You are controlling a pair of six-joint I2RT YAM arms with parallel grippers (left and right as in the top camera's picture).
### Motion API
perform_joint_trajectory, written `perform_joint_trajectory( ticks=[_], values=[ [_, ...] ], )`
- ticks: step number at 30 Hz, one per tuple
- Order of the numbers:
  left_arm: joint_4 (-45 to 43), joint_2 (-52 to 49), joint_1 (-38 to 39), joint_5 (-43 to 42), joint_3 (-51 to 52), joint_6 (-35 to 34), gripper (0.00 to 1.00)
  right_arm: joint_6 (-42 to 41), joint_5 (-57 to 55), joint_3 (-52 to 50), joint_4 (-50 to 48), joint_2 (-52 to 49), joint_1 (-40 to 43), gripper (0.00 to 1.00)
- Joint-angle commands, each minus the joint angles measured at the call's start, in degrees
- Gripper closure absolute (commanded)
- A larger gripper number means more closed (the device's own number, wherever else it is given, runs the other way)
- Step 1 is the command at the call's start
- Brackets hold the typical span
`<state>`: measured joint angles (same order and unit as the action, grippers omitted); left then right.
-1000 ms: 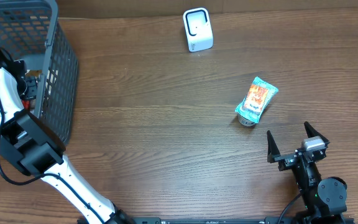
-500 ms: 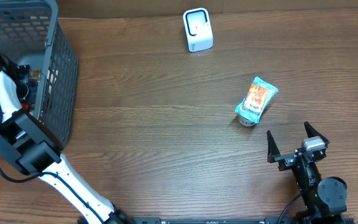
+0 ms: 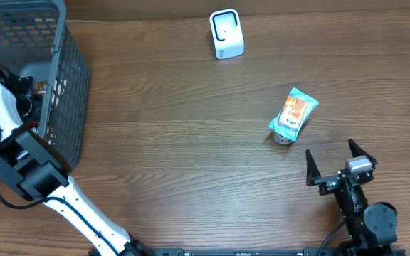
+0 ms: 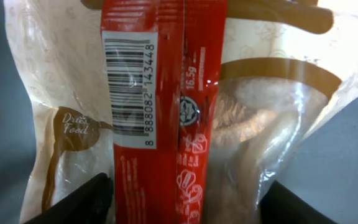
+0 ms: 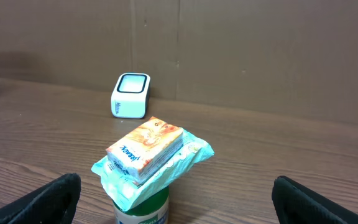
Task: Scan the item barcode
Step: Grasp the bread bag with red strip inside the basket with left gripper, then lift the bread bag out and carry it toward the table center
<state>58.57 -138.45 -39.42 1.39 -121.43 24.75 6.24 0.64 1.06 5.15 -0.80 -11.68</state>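
Pickup step. Left gripper [image 4: 188,190] in basket [image 3: 77,71] at 10 o'clock, fingers [image 4: 95,199] flanking red sachet [image 4: 197,124], can't tell if pinching. Right gripper [image 3: 340,165] spread, idle. Next: lift, show barcode [image 4: 129,87] to scanner [image 3: 226,33] at 12.

A cream snack pouch [image 4: 55,81] lies under a red sachet [image 4: 194,62], with a barcode [image 4: 129,87] on the sachet's left half and a clear window [image 4: 272,130] right of it. Dark fingertips [image 4: 86,202] of the left pincer [image 4: 188,208] flank the sachet's foot.

Snack pouch [image 4: 185,124] runs off the left wrist view's top and bottom. Overhead, the mesh basket [image 3: 70,92] hides the left jaws.
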Motion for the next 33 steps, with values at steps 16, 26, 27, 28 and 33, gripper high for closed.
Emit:
perform_joint_trajectory(
  ticks=[16, 26, 27, 28, 33],
  values=[
    [2.86, 0.17, -0.31, -5.57, -1.33, -9.66, 0.96, 0.24, 0.09, -0.59, -0.33, 0.09, -0.17, 0.0],
    [2.67, 13.4, -0.31, -11.54, -3.56, -18.16, 0.96, 0.24, 0.09, -0.59, -0.33, 0.09, -0.17, 0.0],
    [2.67, 15.02, -0.31, -11.54, -3.56, -19.06, 0.96, 0.24, 0.09, -0.59, -0.33, 0.09, -0.17, 0.0],
    [2.62, 16.46, -0.28, -11.54, -3.56, -19.76, 0.96, 0.24, 0.09, -0.59, -0.33, 0.09, -0.17, 0.0],
    [2.05, 25.03, -0.31, -11.54, -3.56, -23.91, 0.96, 0.24, 0.09, -0.59, -0.33, 0.09, -0.17, 0.0]
  ],
)
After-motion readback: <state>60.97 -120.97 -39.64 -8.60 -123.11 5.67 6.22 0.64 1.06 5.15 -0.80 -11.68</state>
